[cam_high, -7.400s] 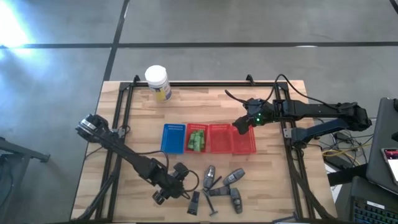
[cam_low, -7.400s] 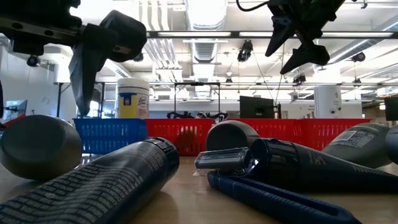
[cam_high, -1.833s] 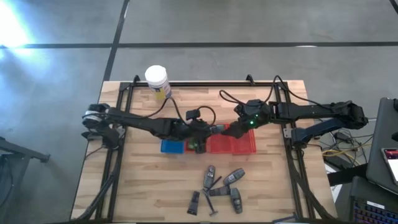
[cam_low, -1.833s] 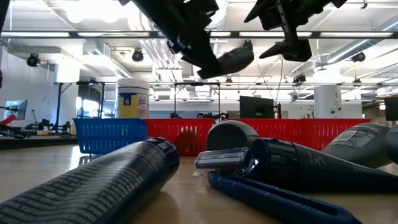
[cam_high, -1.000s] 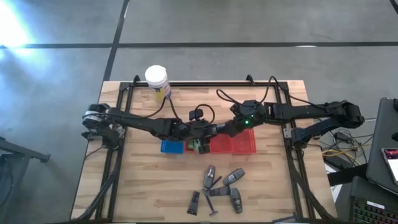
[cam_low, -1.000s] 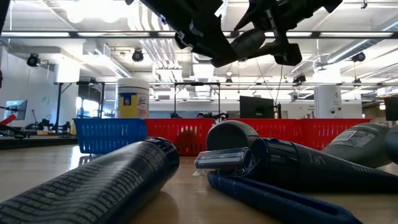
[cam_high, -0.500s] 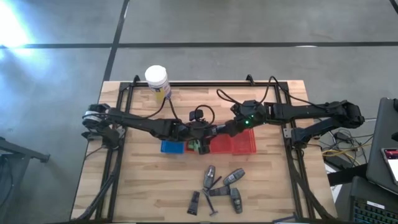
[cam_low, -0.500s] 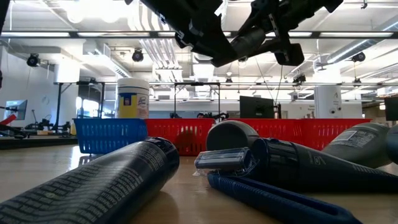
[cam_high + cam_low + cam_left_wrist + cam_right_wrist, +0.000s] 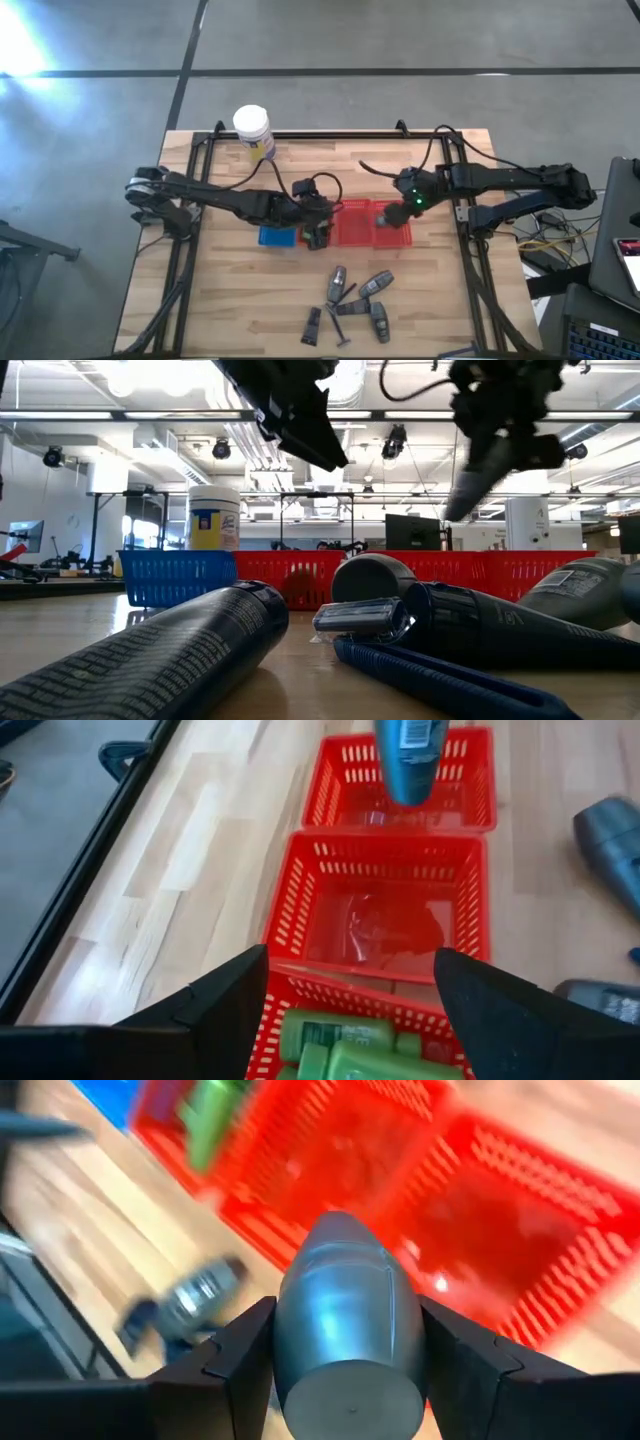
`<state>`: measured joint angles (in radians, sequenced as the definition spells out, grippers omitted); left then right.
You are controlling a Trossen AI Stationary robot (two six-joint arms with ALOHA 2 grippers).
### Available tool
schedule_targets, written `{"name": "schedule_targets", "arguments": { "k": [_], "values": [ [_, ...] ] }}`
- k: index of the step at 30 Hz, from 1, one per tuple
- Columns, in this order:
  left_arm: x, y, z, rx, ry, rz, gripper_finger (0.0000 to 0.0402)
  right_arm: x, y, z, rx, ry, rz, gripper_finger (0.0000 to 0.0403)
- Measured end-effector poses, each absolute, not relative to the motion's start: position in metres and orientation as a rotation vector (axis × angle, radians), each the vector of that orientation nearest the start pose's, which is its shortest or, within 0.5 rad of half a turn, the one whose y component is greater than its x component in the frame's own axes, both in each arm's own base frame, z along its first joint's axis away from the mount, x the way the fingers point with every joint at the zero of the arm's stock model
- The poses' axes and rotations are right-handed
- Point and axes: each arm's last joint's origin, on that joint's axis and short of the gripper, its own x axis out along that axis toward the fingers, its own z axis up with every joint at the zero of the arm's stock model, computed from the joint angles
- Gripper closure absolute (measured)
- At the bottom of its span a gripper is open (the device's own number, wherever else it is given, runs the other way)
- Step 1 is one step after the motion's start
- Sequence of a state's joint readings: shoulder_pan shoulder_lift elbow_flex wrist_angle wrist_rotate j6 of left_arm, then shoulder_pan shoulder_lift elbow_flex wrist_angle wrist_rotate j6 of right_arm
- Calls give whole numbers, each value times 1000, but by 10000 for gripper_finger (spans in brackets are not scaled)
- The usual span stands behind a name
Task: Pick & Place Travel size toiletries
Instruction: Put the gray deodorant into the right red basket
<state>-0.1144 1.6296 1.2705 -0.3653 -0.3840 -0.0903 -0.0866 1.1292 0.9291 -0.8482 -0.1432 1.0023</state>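
Observation:
My right gripper (image 9: 392,214) is shut on a grey tube (image 9: 345,1330) and hovers over the rightmost red basket (image 9: 396,234). The tube also shows in the low view (image 9: 472,478) and the left wrist view (image 9: 408,755). My left gripper (image 9: 350,990) is open and holds nothing. It is above the red basket (image 9: 318,228) that holds green bottles (image 9: 345,1055). More grey tubes (image 9: 376,286) and black pieces (image 9: 313,325) lie on the table near its near edge. My right gripper pinches the grey tube between its two fingers (image 9: 235,1355), which sit on the tube's sides (image 9: 300,1335) near its flat end (image 9: 350,1402). The tube lies along the fingers and points away from the wrist. It is lifted clear, slanting down over the basket.
A blue basket (image 9: 278,222) and three red ones stand in a row mid-table; the middle red basket (image 9: 385,920) holds nothing I can see. A white jar (image 9: 252,130) stands at the far edge. Black frame rails (image 9: 195,190) run along both sides.
Both grippers met at the tube above the baskets. My left gripper has let go of it and drawn back toward the table's left. My right gripper has carried the tube toward the table's right, over the rightmost basket, and tipped it downward.

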Motion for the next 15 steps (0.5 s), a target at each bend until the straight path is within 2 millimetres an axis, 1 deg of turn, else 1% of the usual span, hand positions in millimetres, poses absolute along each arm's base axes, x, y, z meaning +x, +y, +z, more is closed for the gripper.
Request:
{"name": "schedule_targets", "arguments": {
  "k": [2,5,8,12,15],
  "values": [
    [354,-30,277,77,682,295,114,200,-17,266,1042,1054,-489,209],
    [353,-29,279,59,674,308,114,199,-25,262,1069,1109,-468,209],
    [353,-29,279,45,672,315,113,206,-37,252,1109,1167,-428,209],
    [353,-29,278,21,676,324,114,215,-54,234,1143,1265,-384,208],
    [351,-29,277,-3,692,334,113,220,-63,220,1142,1326,-374,208]
  ]
}}
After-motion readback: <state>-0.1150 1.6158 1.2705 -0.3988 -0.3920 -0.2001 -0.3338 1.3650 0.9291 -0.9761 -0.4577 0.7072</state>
